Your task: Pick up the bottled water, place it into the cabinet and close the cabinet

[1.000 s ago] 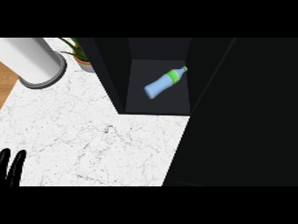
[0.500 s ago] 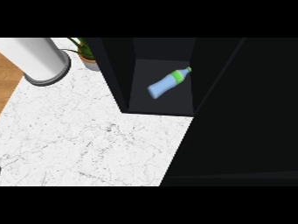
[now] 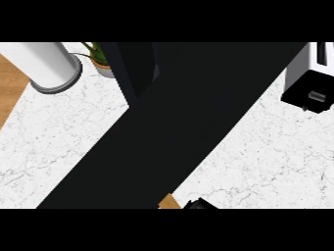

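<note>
**Black cabinet filling the middle of the view**

A wide black cabinet [image 3: 191, 112] panel is running diagonally from the top centre down to the lower left, hiding whatever is sitting behind it; the bottled water is showing nowhere. A small black piece of a hand [image 3: 198, 204] is peeking in at the bottom centre, and whether its fingers are curled or straight cannot be told, nor which hand it is. A white cylinder [image 3: 43, 66] is standing upper left, a plant [image 3: 97, 56] beside it, a toaster [image 3: 318, 78] upper right on the marble counter [image 3: 285, 162].

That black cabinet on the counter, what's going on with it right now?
A broad black panel, apparently the cabinet door, covers the middle of the marble counter, and no bottle is visible. A small piece of black hand shows at the lower edge. A white canister, a potted plant and a toaster stand around it.
</note>
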{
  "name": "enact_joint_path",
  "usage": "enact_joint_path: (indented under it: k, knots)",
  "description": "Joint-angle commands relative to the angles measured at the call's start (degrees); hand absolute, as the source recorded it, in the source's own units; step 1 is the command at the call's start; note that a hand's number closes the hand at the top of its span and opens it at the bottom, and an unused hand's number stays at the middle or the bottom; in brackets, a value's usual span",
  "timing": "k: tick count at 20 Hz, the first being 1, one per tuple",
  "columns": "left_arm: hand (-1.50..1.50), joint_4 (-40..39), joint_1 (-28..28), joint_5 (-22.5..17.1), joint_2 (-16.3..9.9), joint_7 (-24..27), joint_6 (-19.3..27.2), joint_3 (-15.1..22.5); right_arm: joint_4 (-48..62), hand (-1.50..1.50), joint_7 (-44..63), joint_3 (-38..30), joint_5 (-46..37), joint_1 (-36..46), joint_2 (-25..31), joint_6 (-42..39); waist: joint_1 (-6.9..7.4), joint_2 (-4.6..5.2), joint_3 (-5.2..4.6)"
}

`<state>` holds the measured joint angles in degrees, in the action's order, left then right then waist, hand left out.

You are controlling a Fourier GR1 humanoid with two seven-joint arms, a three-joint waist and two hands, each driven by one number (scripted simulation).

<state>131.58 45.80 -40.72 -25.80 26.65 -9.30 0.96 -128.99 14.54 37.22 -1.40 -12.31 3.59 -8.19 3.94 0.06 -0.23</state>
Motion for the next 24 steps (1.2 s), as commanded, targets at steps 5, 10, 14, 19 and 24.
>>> enact_joint_path:
  k: [5, 10, 14, 19, 24]
  knots:
    - [-1.5, 0.3, 5.5, -8.0, -0.5, 1.2, -7.2, -8.7, 11.8, 1.5, 11.6, -2.5, 11.1, 25.2, -3.5, 11.6, -1.37, 0.1, 0.16]
    - [-1.5, -2.5, 9.1, -12.6, -0.7, 2.5, -14.7, -14.7, 22.6, 1.5, 7.7, -11.3, 20.7, 34.7, -3.6, 12.5, -1.45, 0.06, 0.21]
    - [-1.5, -1.9, 11.5, -13.8, 0.5, 2.0, -17.6, -16.2, 29.3, 1.5, 9.7, -20.8, 26.9, 44.7, -3.6, 11.7, -1.43, -0.01, 0.21]
    - [-1.5, -0.8, 11.3, -15.5, 2.6, -1.1, -16.5, -18.3, 40.7, 1.5, 6.5, -28.2, 29.7, 48.3, -2.2, 3.4, -2.38, 0.1, 0.25]
    - [-1.5, -2.8, 14.2, -20.2, 2.3, -1.0, -24.0, -25.4, 51.4, 1.5, 1.6, -31.2, 29.5, 52.8, 0.3, -3.8, -1.65, 0.09, 0.26]
